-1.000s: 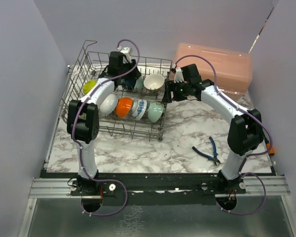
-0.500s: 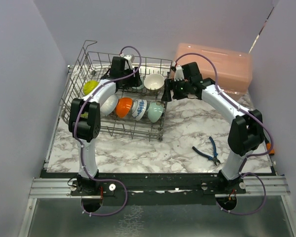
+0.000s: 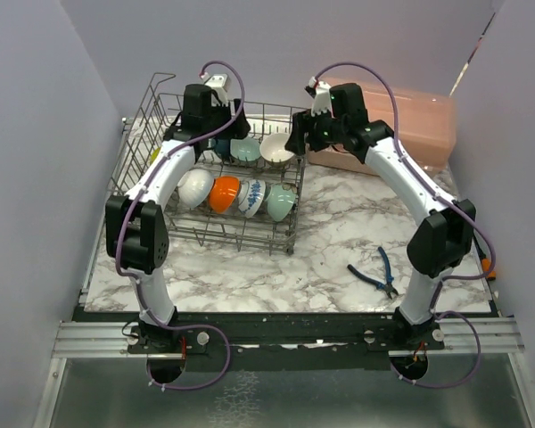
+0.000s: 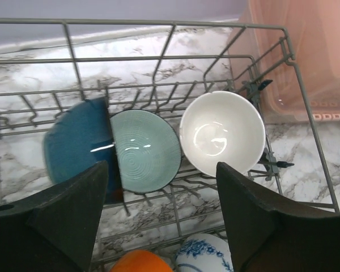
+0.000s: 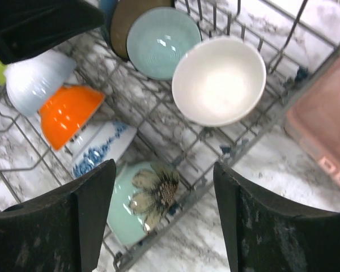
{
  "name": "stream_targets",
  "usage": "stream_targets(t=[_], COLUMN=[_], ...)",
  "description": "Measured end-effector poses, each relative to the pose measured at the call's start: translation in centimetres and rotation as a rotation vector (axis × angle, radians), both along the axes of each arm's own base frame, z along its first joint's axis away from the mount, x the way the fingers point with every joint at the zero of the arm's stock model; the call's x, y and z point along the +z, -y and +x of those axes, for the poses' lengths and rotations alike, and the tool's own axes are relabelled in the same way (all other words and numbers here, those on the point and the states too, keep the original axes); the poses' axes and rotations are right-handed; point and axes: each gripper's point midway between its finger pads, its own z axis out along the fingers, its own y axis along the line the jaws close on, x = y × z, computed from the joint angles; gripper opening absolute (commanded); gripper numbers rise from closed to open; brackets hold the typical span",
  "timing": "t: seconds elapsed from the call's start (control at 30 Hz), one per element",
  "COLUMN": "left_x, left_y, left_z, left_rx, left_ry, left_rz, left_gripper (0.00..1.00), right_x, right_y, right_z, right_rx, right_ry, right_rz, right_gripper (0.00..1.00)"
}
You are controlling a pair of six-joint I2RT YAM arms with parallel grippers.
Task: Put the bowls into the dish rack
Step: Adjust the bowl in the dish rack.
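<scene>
Both arms hang over the rack at the far-left corner of the surface. The left gripper and right gripper each have jaws wide with nothing between them. Every bowl in view sits among the tines. A dark blue bowl, a teal bowl and a white bowl fill the back row. An orange bowl, a patterned bowl and a flowered bowl sit in the row nearer the arms. The danger now is a knock. The grippers are close together above the back row, and a careless swing could clash them. It could also clip the white bowl, which leans at the rack's right end beside the pink box. The bowls stand packed close, so one nudge, or a jaw caught on a wire, could tip several.
</scene>
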Motion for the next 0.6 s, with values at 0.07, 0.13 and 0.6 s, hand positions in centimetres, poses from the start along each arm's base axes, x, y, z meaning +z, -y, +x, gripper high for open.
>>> stream_targets(t=[0.07,0.13,0.6], left_x=[1.1,1.8,-1.1], left_y=[-1.2,-2.9,-9.8], left_z=[0.0,-0.3,-6.7], left_rx=[0.032,0.073,0.221], left_ry=[0.024,0.034,-0.039], left_rz=[0.003,0.008,0.056], left_gripper=[0.80,0.81,0.84], right_x=[0.7,0.7,-8.2], right_y=[-0.9,-1.8,-7.7], right_z=[1.0,2.1,7.0], right_rx=[0.009,0.016,0.003], right_ry=[0.027,0.042,0.001], right_rz=[0.005,0.001,-0.176], right_gripper=[0.69,0.68,0.66])
